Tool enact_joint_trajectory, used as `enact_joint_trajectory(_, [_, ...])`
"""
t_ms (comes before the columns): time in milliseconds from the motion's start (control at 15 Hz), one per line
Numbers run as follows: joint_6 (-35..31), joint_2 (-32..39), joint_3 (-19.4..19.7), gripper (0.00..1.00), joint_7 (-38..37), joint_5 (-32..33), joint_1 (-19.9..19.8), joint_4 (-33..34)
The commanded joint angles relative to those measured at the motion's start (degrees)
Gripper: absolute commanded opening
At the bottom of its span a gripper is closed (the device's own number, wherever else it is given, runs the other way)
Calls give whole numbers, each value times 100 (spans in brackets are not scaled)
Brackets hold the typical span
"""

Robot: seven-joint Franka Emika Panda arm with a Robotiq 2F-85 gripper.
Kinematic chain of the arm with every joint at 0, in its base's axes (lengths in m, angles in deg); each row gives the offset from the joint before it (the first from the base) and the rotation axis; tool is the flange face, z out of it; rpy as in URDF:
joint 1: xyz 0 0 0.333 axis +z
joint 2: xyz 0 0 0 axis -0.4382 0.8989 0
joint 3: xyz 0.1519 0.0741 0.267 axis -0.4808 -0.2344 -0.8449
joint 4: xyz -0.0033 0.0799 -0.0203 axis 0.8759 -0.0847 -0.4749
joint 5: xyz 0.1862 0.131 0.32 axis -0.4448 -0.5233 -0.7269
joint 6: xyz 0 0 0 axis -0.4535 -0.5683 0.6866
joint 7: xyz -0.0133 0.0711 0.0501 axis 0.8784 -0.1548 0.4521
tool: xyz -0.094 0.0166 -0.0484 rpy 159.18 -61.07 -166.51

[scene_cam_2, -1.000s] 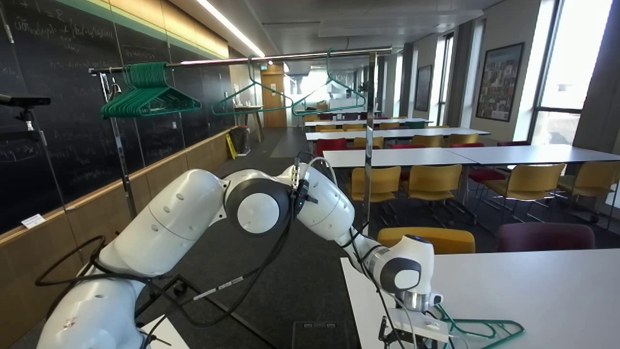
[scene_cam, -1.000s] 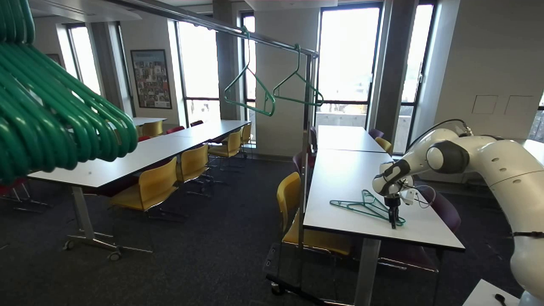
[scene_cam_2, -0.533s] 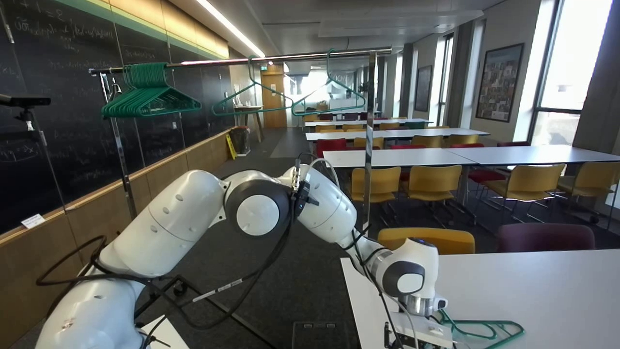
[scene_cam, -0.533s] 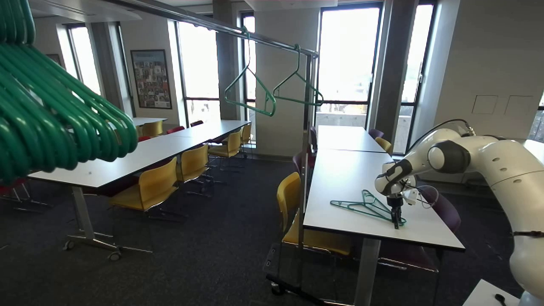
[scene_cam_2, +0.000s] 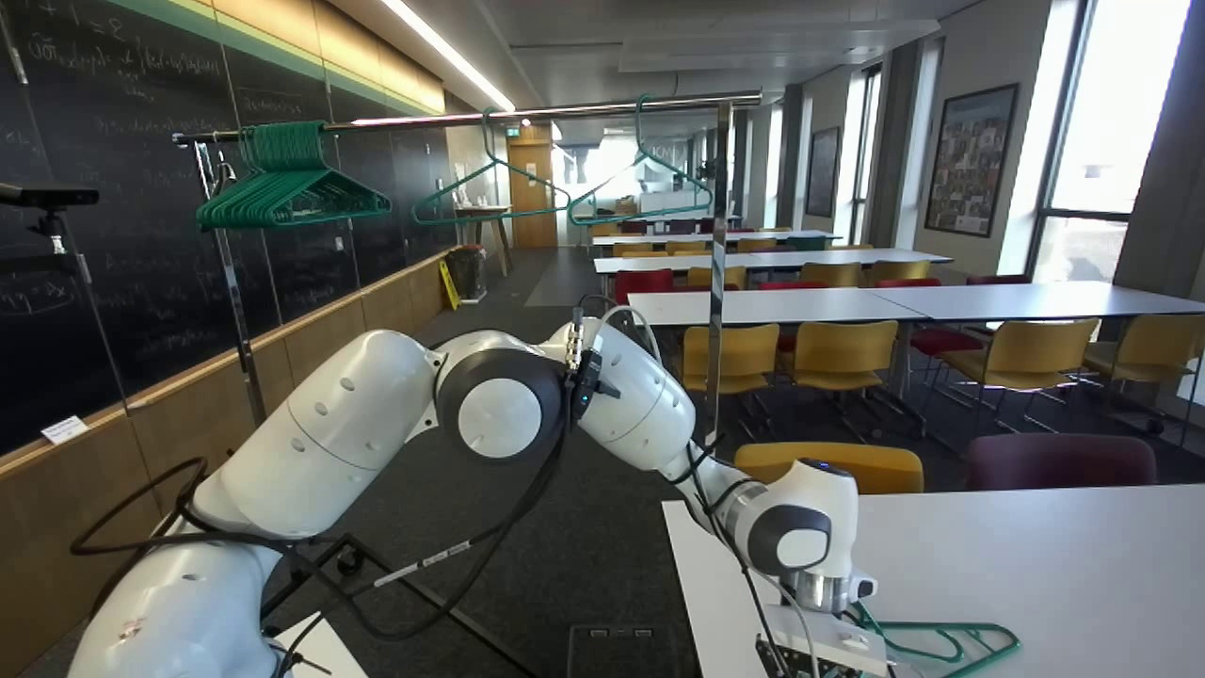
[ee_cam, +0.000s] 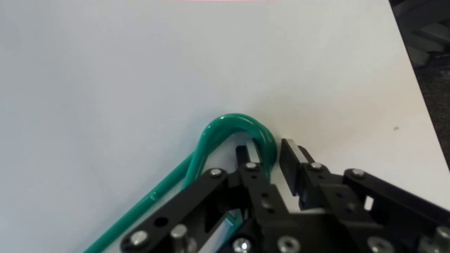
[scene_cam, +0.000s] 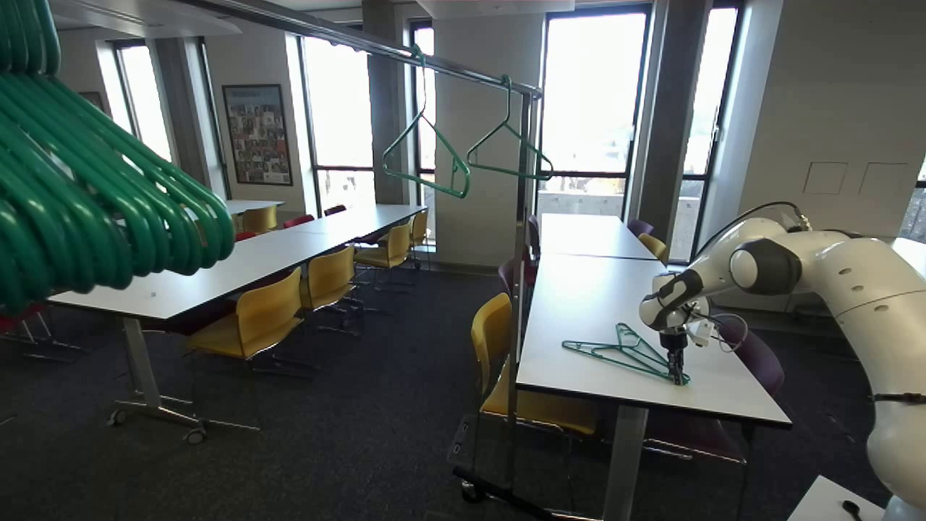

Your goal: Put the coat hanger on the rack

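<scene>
Coat hanger [ee_cam: 204, 151] of glossy green tubing, triangular, lies on the white rectangular counter [ee_cam: 105, 88] beneath the black two-fingered tool [ee_cam: 269, 147]. The tool's fingers stand slightly apart, one inside the hanger's rounded corner and one just outside, the tube between them. In both exterior views, the tall silvery metal rack [scene_cam_2: 718, 273] stands well apart from the tool, its top bar higher.

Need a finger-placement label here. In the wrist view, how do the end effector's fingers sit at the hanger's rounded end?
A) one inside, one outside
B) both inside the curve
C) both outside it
A: one finger of the end effector shows within the curve of the coat hanger, the other on its outer side, with green tubing between them.
</scene>
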Motion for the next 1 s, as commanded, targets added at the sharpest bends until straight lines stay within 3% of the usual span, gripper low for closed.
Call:
enact_joint_trajectory(0, [-104,-54,-22,14,-40,-3,-82,-49])
enact_joint_trajectory(133, [-102,-56,-17,19,-41,1,-90,-44])
enact_joint_trajectory(333, [-99,-62,-8,48,-49,7,-96,-43])
enact_joint_trajectory(400, [-101,-62,-8,46,-46,7,-101,-43])
enact_joint_trajectory(467, [-108,-68,-3,14,-48,13,-101,-50])
enact_joint_trajectory(600, [-115,-70,1,15,-52,20,-99,-51])
enact_joint_trajectory(733, [-114,-77,4,1,-52,25,-95,-50])
enact_joint_trajectory(933, [-119,-92,7,3,-83,29,-86,-47])
